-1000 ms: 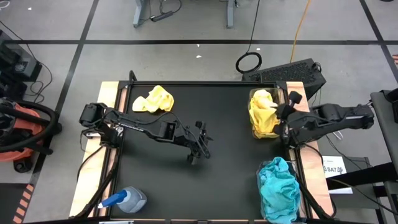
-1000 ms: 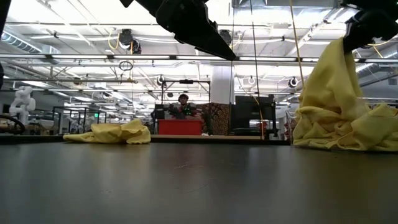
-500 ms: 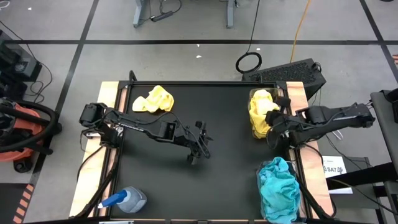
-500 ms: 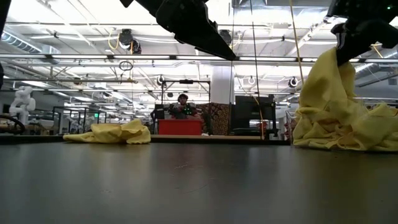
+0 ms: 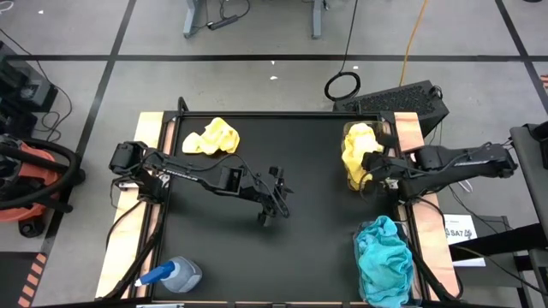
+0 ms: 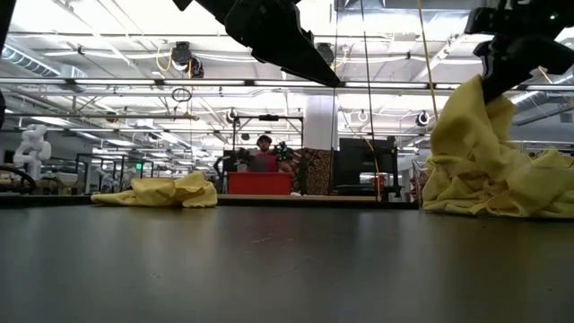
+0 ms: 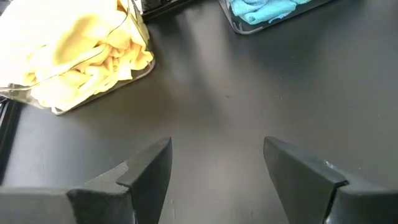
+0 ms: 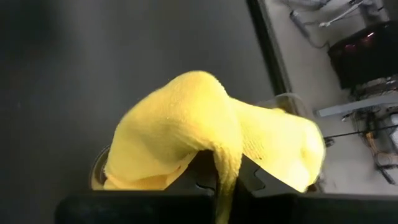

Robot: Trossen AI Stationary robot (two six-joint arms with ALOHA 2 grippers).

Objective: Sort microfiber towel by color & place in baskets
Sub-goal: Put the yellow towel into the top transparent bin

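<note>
Right gripper (image 5: 370, 175) is pinched tight on a yellow towel (image 8: 186, 127), holding it up over the yellow-filled basket (image 5: 350, 130) at the table's far right — cloth draped over the fingers. Left gripper (image 5: 272, 208) hangs mid-table with fingers apart, nothing in it. One more yellow towel on the table (image 5: 211, 137) lies far left, and the teal towels (image 5: 383, 252) fill the near basket (image 5: 358, 284).

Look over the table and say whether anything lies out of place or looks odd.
One yellow towel lies loose on the table's far left, outside either basket. The right gripper is shut on another yellow towel, lifted in a peak above the yellow basket. A spray bottle lies on its side near the front left.
</note>
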